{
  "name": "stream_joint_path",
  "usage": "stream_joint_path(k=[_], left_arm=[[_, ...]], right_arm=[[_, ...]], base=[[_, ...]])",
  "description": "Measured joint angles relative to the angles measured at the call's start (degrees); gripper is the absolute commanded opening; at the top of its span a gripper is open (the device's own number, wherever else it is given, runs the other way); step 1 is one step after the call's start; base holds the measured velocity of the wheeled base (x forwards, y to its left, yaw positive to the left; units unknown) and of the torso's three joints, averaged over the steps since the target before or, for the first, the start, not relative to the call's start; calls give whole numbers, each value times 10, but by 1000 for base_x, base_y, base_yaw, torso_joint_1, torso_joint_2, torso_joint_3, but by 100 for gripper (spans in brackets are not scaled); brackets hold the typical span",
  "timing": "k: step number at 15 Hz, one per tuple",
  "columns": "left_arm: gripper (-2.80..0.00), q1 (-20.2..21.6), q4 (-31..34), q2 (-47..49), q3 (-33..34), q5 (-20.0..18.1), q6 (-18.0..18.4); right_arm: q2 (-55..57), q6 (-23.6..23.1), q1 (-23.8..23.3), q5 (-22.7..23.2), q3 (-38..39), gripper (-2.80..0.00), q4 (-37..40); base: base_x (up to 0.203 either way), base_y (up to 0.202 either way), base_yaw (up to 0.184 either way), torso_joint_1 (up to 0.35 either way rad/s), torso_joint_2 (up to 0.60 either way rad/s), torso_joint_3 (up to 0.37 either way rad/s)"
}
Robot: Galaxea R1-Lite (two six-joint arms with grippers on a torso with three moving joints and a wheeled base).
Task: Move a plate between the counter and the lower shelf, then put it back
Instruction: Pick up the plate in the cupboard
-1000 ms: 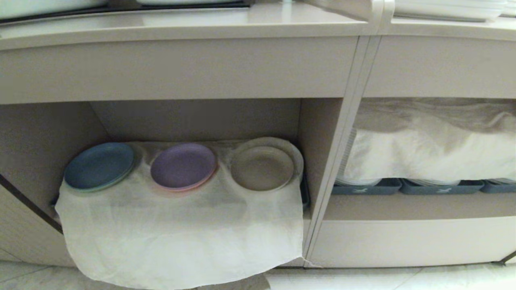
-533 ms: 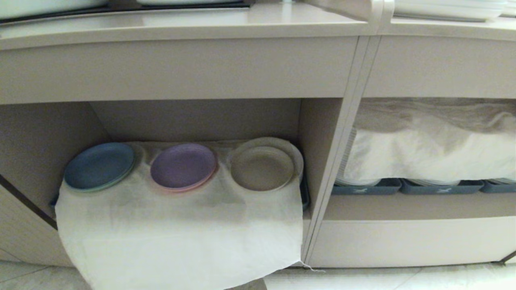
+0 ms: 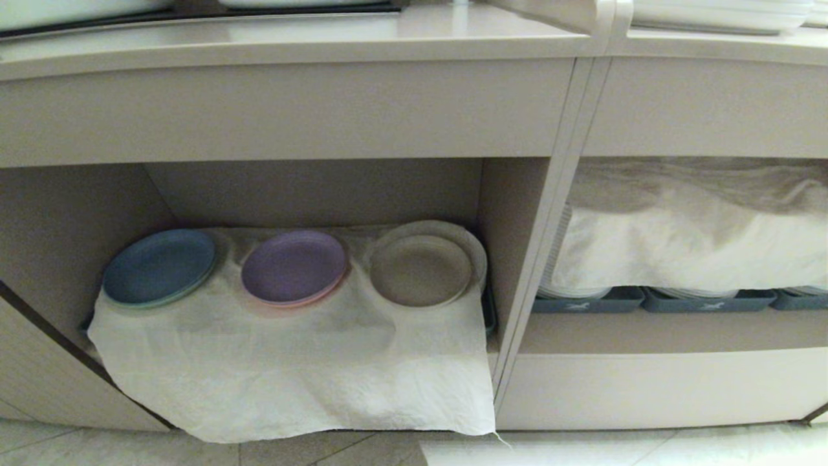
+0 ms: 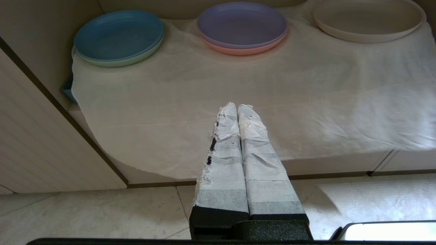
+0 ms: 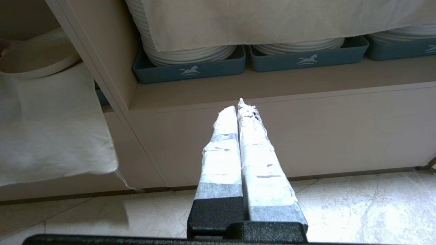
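No plate moved yet, by my judgement: the plate point(image 3: 420, 270) sits on the white cloth point(image 3: 291, 369) in the lower shelf point(image 3: 310, 194), my left end effector point(image 4: 237, 108) and right end effector point(image 5: 237, 109) both pressed together, empty, well short of it; tabletop point(image 3: 291, 45) transfer and return remain.

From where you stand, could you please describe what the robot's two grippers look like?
Each wrist view shows the same build. The left gripper and right gripper have two long tapering fingers wrapped in white, frayed tape with grey bands, set on a black base. Dark specks show through torn tape on one left finger. No cables show.
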Motion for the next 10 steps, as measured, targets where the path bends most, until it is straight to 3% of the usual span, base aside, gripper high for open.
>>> stream_joint_path(k=[5, 10], left_arm=[[-280, 0, 0, 0, 0, 0, -1], [-280, 0, -1, 0, 0, -16, 32]], right_arm=[[0, 0, 0, 0, 0, -280, 0], [0, 0, 0, 0, 0, -280, 0]], base=[[0, 0, 0, 0, 0, 0], [0, 0, 0, 0, 0, 0]])
